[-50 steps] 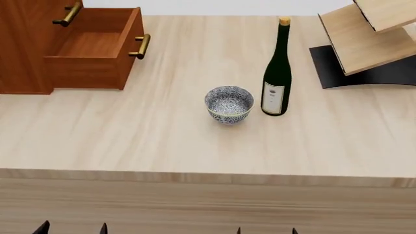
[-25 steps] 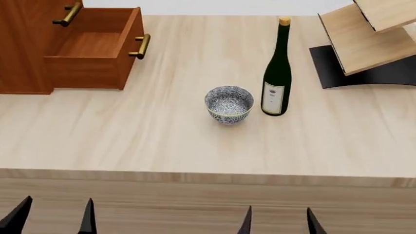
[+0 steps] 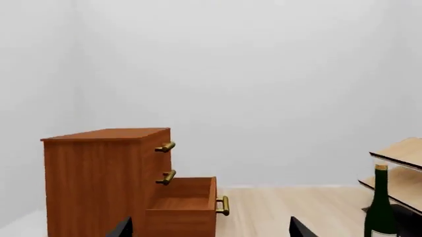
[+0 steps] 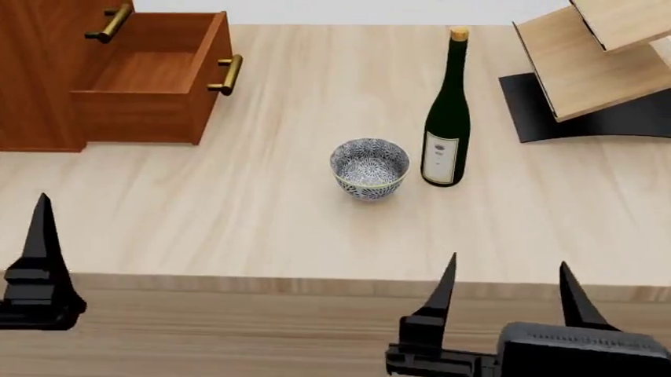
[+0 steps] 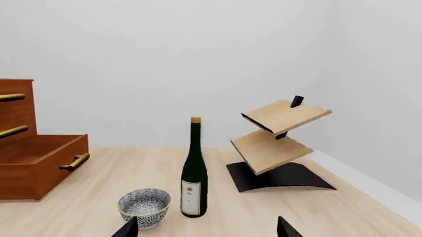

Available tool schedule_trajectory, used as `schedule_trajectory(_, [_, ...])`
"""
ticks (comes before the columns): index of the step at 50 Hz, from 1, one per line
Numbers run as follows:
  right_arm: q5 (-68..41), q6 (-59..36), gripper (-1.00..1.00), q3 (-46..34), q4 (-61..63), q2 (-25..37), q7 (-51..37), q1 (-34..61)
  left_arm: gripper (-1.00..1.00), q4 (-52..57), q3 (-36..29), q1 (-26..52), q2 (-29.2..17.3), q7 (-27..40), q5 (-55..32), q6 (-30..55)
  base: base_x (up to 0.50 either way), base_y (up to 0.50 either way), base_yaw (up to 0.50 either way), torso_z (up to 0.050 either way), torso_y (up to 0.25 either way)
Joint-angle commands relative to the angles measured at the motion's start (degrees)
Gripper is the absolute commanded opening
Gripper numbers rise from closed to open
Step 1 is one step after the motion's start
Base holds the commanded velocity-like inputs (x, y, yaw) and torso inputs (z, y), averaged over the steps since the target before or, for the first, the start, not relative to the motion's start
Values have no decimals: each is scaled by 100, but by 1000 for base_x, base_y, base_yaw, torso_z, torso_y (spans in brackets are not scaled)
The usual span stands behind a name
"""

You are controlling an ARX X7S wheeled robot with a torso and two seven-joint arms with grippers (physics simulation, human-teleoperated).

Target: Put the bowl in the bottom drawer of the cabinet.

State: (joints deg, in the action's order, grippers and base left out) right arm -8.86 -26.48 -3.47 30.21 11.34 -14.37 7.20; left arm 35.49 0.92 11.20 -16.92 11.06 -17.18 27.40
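The blue-grey patterned bowl stands upright on the table's middle, empty; the right wrist view shows the bowl too. At the far left stands the reddish-brown cabinet, its bottom drawer pulled out and empty inside. My right gripper is open, over the table's front edge, nearer than the bowl and to its right. My left gripper is open too, with the drawer ahead of it. Only one of its fingers shows in the head view, at the front left.
A dark green wine bottle stands just right of the bowl, close to it. A pale wooden rack on a black base fills the far right. The table's front edge runs below both grippers.
Both grippers have risen from the bottom edge of the head view to the table's front edge. The bowl, bottle and drawer have not moved.
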Motion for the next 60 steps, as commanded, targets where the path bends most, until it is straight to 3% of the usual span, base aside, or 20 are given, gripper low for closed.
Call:
schedule_trajectory(1, [-291,-722,100,274,552,87,-109,328,100,948,552,830,-380,243,-561,1180,0,0,0,0,0])
schedule_trajectory(17, [-552,-1850,100,521,1588,322,-319,764,100,2133,1487,2468,-890,728,-1938,3264,0,0,0,0,0])
schedule_trajectory(18, [-759,-2709,100,458,2166,460,-359,1479,100,2436,1875,3253,-1147,1089,-2797,4124,0,0,0,0,0])
schedule_trajectory(19, [-774,-2869,100,452,2172,458,-361,1499,100,2435,1883,3328,-1214,1256,-3055,4269,0,0,0,0,0])
schedule_trajectory(26, [-643,-2488,100,221,1985,512,-328,1210,100,2345,1577,3078,-1341,1369,-2976,3909,0,189,0,0,0])
schedule_trajectory(60, [-759,-2321,100,273,1949,547,-360,1076,100,2201,1341,2999,-1540,1660,-3189,3567,0,488,0,0,0])
